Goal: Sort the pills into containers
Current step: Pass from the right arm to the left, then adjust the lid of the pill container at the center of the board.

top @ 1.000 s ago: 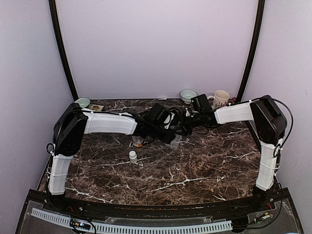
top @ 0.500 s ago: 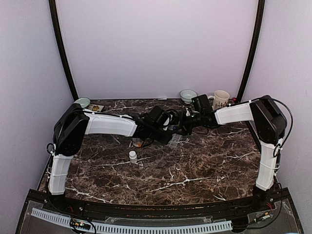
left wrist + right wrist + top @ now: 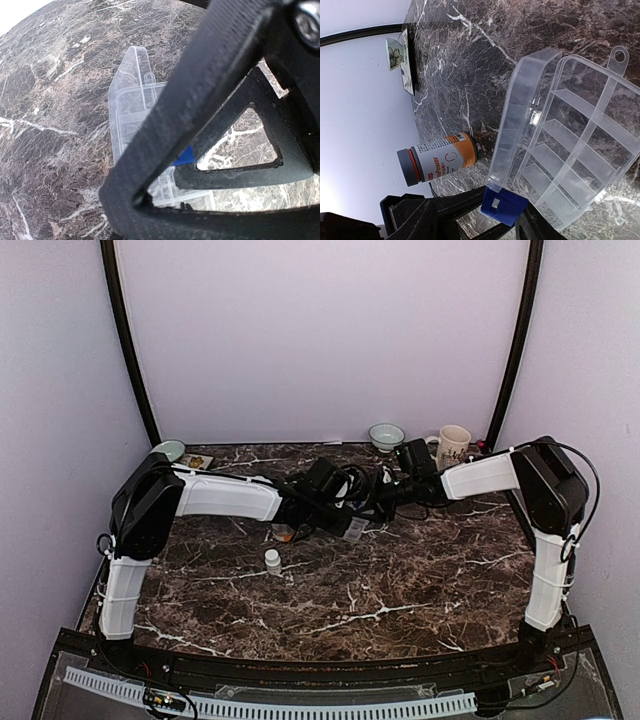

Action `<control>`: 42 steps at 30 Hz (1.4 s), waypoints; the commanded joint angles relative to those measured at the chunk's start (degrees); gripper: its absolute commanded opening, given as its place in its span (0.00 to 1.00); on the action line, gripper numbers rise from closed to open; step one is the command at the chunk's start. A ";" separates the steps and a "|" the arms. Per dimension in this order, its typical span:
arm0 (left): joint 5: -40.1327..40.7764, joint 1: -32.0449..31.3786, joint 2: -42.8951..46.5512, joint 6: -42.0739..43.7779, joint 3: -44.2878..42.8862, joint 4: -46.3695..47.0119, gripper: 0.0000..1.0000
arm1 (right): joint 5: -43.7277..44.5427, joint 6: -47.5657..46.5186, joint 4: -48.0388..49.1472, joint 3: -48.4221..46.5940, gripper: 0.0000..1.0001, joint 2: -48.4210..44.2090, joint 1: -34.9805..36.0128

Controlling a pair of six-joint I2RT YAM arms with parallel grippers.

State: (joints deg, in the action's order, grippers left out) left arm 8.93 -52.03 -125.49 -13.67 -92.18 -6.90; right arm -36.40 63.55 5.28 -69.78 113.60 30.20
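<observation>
On the dark marble table (image 3: 420, 580), toward its far middle, what do the 2 arms have between them? (Desk)

1 clear plastic organiser box (image 3: 597, 120), lying flat, its lid (image 3: 520, 115) swung up and standing roughly on edge along 1 long side. The small compartments (image 3: 560, 145) face up, split by a long centre wall and cross walls. (Photographer)

And the grippers? (Desk)

The right gripper (image 3: 502, 215) sits low at 1 short end of the box. A blue piece (image 3: 503, 204) at the lid's corner lies between the left gripper's 2 dark fingers; whether they pinch it or merely flank it cannot be told. The left gripper (image 3: 160, 190) hangs just over the box, its fingers filling the wrist view, with the same blue piece showing behind 1 of them. Clenched or released, that cannot be told either. (Photographer)

Anything else in frame? (Desk)

An amber bottle (image 3: 442, 157) with a grey cap stands upright just beside the lid, on the left arm's side. A tiny white bottle (image 3: 271, 560) stands nearer the arm bases, apart from the box. At the back edge are a bowl (image 3: 386, 435) and a mug (image 3: 453, 445). (Photographer)
</observation>
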 commanded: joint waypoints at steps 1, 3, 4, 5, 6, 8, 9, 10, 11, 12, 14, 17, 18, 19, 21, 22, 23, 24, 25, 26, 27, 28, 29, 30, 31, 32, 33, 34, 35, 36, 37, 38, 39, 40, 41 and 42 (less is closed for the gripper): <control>1.06 -0.35 -0.06 0.68 -0.43 -0.03 0.27 | -0.06 -0.07 2.55 1.27 0.53 -0.81 -0.67; 1.02 -0.35 -0.09 0.81 -0.66 -0.10 0.27 | 0.18 -0.25 2.80 1.67 0.53 -1.21 -0.83; 1.05 -0.35 -0.08 0.84 -0.71 -0.23 0.27 | 0.28 -0.34 2.81 1.86 0.53 -1.46 -0.94; 1.10 -0.35 -0.05 0.86 -0.78 -0.34 0.27 | 0.40 -0.56 2.81 1.97 0.53 -1.68 -1.01; 1.14 -0.35 0.01 0.86 -0.80 -0.44 0.27 | 0.67 -0.72 2.84 2.09 0.53 -1.87 -1.16; 1.33 -0.36 0.01 0.99 -0.90 -0.86 0.27 | 1.26 -1.48 2.52 2.56 0.54 -2.52 -1.32; 1.40 -0.40 -0.01 1.00 -0.89 -0.97 0.27 | 1.63 -1.90 2.28 2.66 0.54 -2.89 -1.40; 1.45 -0.36 0.00 0.97 -0.94 -1.10 0.27 | 2.03 -2.39 1.90 2.85 0.54 -3.25 -1.51; 1.56 -0.35 0.02 0.90 -1.00 -1.26 0.27 | 2.28 -2.73 1.65 3.09 0.54 -3.56 -1.62; 1.61 -0.35 0.02 0.91 -1.03 -1.34 0.27 | 2.62 -3.25 1.33 3.30 0.54 -3.89 -1.71; 1.66 -0.35 0.06 0.89 -1.14 -1.57 0.27 | 3.65 -4.51 0.38 3.33 0.54 -4.65 -1.87; 1.71 -0.35 0.01 0.86 -1.29 -1.55 0.27 | 5.37 -5.84 -0.32 5.70 0.53 -5.95 -2.17; 1.71 -0.35 0.06 0.84 -1.42 -1.69 0.27 | 5.88 -6.19 -0.57 5.97 0.53 -6.20 -2.24; 1.71 -0.35 0.00 0.86 -1.51 -1.68 0.26 | 6.30 -6.53 -0.70 6.11 0.52 -6.32 -2.31; 1.72 -0.36 -0.01 0.99 -1.74 -1.93 0.27 | 6.85 -6.82 -0.86 6.33 0.49 -6.17 -2.57; 1.77 -0.35 0.04 1.08 -1.84 -2.04 0.27 | 6.95 -6.93 -0.82 6.39 0.46 -6.04 -2.66; 1.84 -0.36 0.07 1.17 -1.81 -2.10 0.27 | 7.07 -7.01 -0.83 6.33 0.44 -5.84 -2.79; 1.85 -0.35 0.09 1.19 -1.93 -2.22 0.27 | 7.13 -6.96 -0.50 6.37 0.40 -5.67 -2.77; 1.92 -0.35 0.11 1.25 -1.99 -2.16 0.27 | 7.16 -6.83 -0.15 6.44 0.36 -5.48 -2.82; 1.92 -0.42 0.08 1.24 -2.03 -2.20 0.26 | 7.12 -6.79 0.13 6.38 0.32 -5.23 -2.86; 1.89 -0.36 0.07 1.25 -2.08 -2.27 0.27 | 6.91 -6.76 0.18 6.07 0.27 -4.83 -2.86; 1.88 -0.35 0.08 1.25 -2.14 -2.27 0.27 | 6.92 -6.90 0.19 5.87 0.24 -4.30 -2.94; 1.88 -0.35 0.07 1.23 -2.17 -2.29 0.27 | 6.99 -6.91 0.31 5.77 0.21 -4.07 -2.95; 1.93 -0.36 0.10 1.27 -2.24 -2.25 0.27 | 6.89 -6.87 0.48 5.65 0.16 -3.81 -2.95; 1.89 -0.35 0.13 1.21 -2.22 -2.25 0.27 | 6.83 -6.86 0.54 5.52 0.14 -3.55 -2.95; 1.89 -0.35 0.08 1.23 -2.25 -2.29 0.27 | 6.73 -6.86 0.54 5.38 0.12 -3.30 -3.06; 1.83 -0.35 0.08 1.22 -2.30 -2.33 0.27 | 6.78 -6.91 0.61 5.24 0.11 -3.02 -3.04; 1.88 -0.35 0.12 1.27 -2.32 -2.33 0.27 | 6.74 -6.99 0.61 5.12 0.10 -2.77 -3.06; 1.90 -0.35 0.08 1.21 -2.30 -2.34 0.27 | 6.67 -7.02 0.53 4.91 0.09 -2.42 -3.04; 1.88 -0.35 0.07 1.19 -2.37 -2.41 0.27 | 6.68 -7.03 0.52 4.73 0.09 -2.09 -3.04; 1.92 -0.35 0.07 1.25 -2.39 -2.42 0.27 | 6.62 -7.05 0.63 4.59 0.09 -1.81 -3.04; 1.89 -0.37 0.09 1.27 -2.39 -2.44 0.27 | 6.65 -7.07 0.72 4.50 0.09 -1.46 -3.10; 1.96 -0.36 0.14 1.33 -2.39 -2.43 0.27 | 6.62 -7.04 0.96 4.43 0.09 -1.14 -3.12; 2.05 -0.35 0.10 1.29 -2.41 -2.44 0.27 | 6.57 -6.99 1.24 4.39 0.08 -0.72 -3.12; 2.10 -0.35 0.09 1.43 -2.46 -2.48 0.27 | 6.43 -6.80 1.71 4.32 0.08 -0.20 -3.13; 2.14 -0.35 0.11 1.45 -2.49 -2.49 0.27 | 6.31 -6.74 2.16 4.24 0.08 0.14 -3.17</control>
State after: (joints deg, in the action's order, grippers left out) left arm 10.24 -52.03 -125.58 -13.02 -92.97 -7.84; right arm -29.89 57.19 4.78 -63.99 111.70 27.57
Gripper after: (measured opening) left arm 0.268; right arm 0.083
